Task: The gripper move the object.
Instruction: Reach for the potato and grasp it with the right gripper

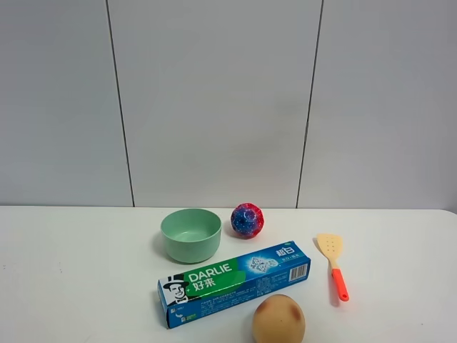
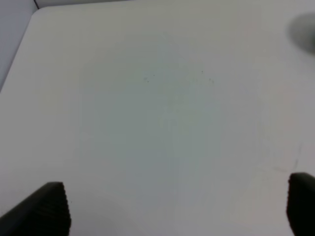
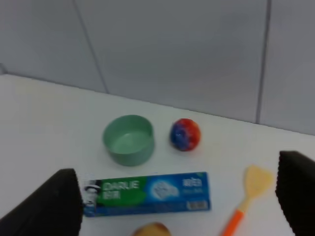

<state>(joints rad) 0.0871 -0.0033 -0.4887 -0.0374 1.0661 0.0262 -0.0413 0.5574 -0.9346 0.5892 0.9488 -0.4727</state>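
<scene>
fruit (image 1: 278, 319), tan and egg-shaped with a reddish blush, sits on the white worktop (image 1: 71, 271) at the near edge of the high view. it is just in front of the blue-and-green toothpaste box (image 1: 235, 283); whether they touch i cannot tell. behind the box a green bowl (image 1: 191, 234) and a speckled blue-red ball (image 1: 247, 219) stand side by side. an orange-handled spatula (image 1: 333, 266) lies to the right. right claw (image 3: 177, 187) is spread wide, holding nothing, looking down on these things. left claw (image 2: 175, 183) is also spread wide above the worktop, gripping nothing.
</scene>
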